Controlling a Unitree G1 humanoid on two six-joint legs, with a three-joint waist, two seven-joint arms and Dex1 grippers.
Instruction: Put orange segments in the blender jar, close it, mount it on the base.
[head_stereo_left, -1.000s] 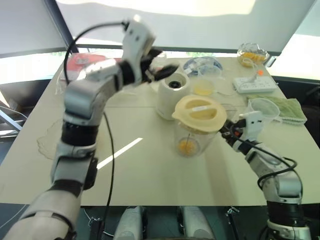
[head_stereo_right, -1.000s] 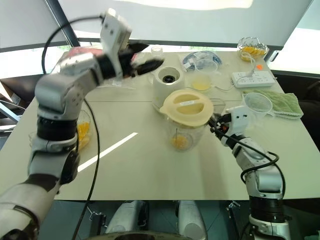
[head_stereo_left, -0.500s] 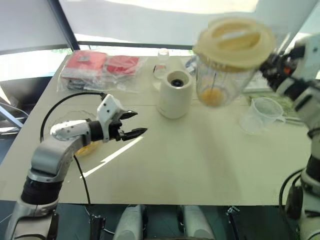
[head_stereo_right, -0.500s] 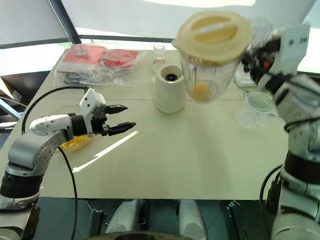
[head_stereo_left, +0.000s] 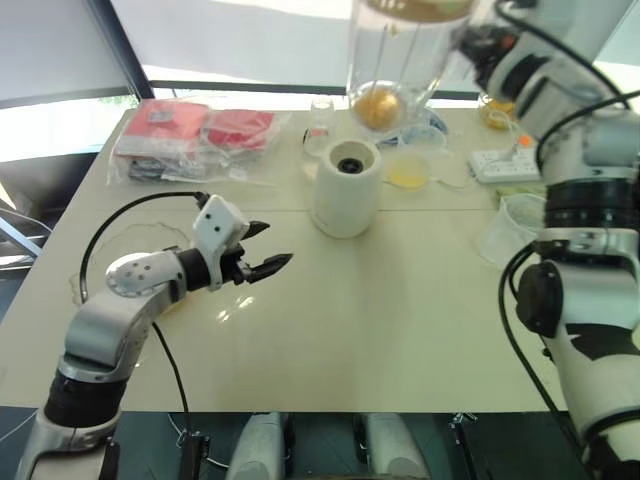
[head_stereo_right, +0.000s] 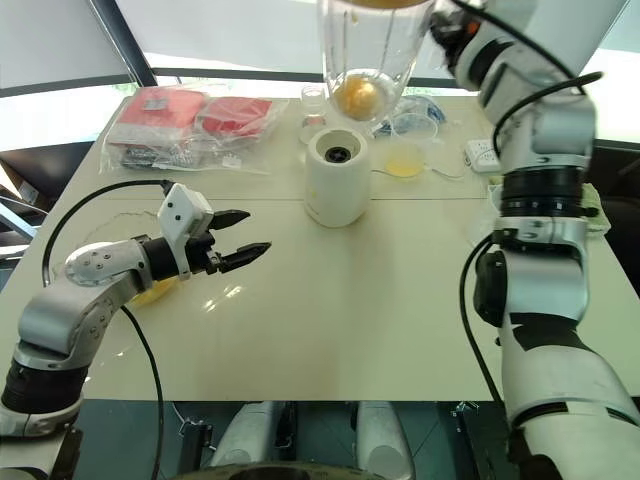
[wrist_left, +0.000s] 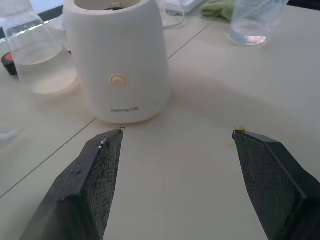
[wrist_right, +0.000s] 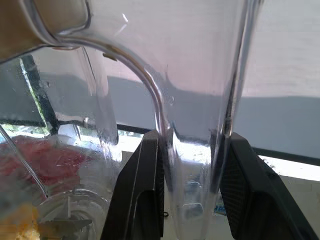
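Lifted off the desk (head_stereo_left: 400, 330), the blender jar (head_stereo_right: 372, 60) now hangs above the base (head_stereo_right: 336, 176).
Right fingers (wrist_right: 142, 200) clamp its clear handle; left fingers (wrist_left: 97, 175), black and textured, gape wide, empty; orange segments (head_stereo_right: 357, 97) sit inside.

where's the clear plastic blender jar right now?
In the head views, the clear plastic blender jar is held in the air by the right gripper on its handle, above and just behind the white rounded base.
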